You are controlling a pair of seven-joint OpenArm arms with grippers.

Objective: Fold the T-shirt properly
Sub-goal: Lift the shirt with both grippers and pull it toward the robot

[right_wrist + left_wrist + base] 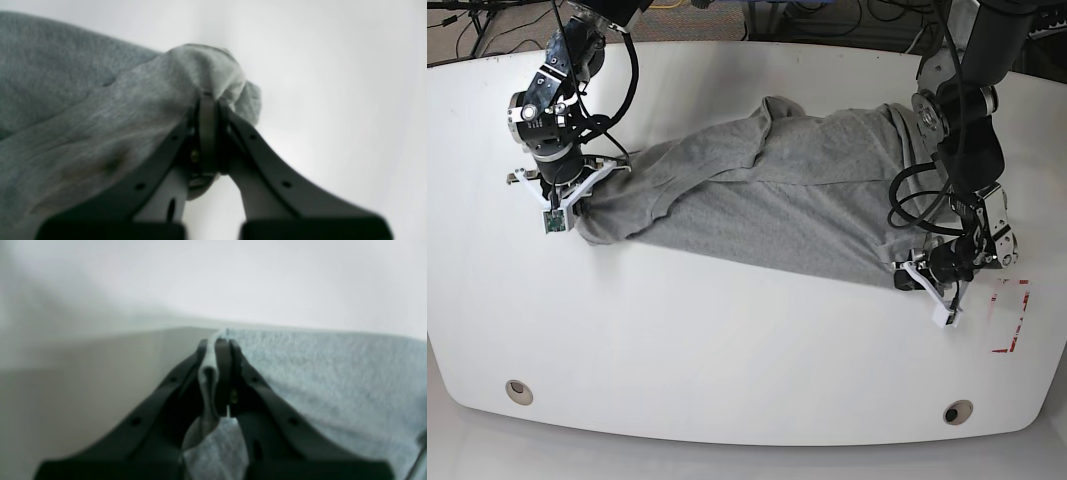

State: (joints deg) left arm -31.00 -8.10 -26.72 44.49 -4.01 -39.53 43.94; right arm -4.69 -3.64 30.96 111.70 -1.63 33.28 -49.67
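Stretched between the two claws: the T-shirt [767,205], long axis running from one claw across to the other over the white table [727,340]. Clamped tight by the left gripper [217,343] on a thin fold at the cloth's edge, the rest spreading away beyond and to that claw's right. Pinched likewise by the right gripper [208,100] on a bunched corner, cloth trailing off to its left. Neither arm nearer; probably a joint lift or pull next, along that axis.
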